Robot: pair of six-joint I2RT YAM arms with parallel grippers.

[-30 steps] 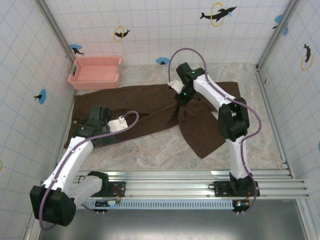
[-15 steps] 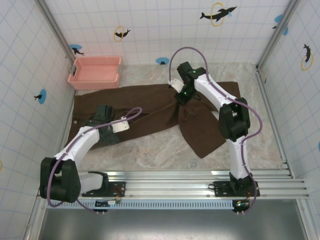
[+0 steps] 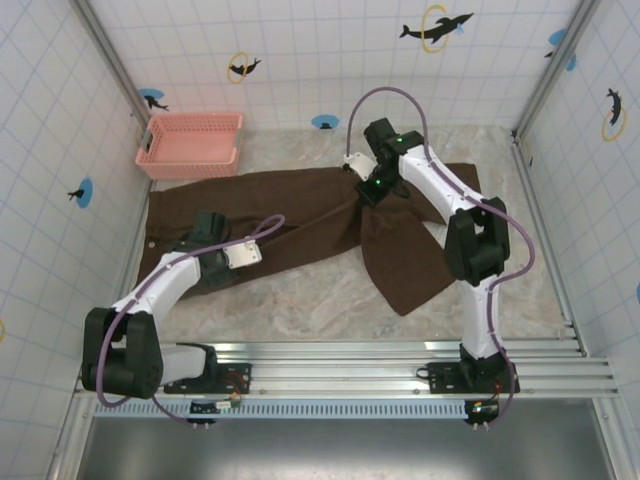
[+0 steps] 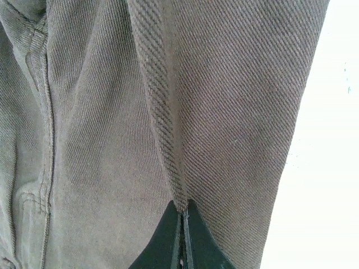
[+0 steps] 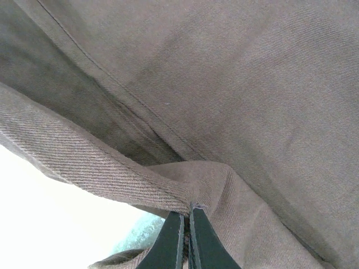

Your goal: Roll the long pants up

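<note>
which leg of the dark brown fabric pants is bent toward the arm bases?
The nearer leg: it kinks beside the right gripper and points toward the near edge. The far leg lies straight, pointing right.

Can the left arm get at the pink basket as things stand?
Probably not at once: the left gripper is shut on the long pants. The pink basket stands close beyond, only flat cloth between; after letting go, likely yes.

Pink basket (image 3: pixel 190 143) at far-left corner of marbled counter (image 3: pixel 300 290). Tiled walls (image 3: pixel 300 50) bear dolphin stickers (image 3: pixel 436 27). Metal rail (image 3: pixel 350 350) along near edge.
</note>
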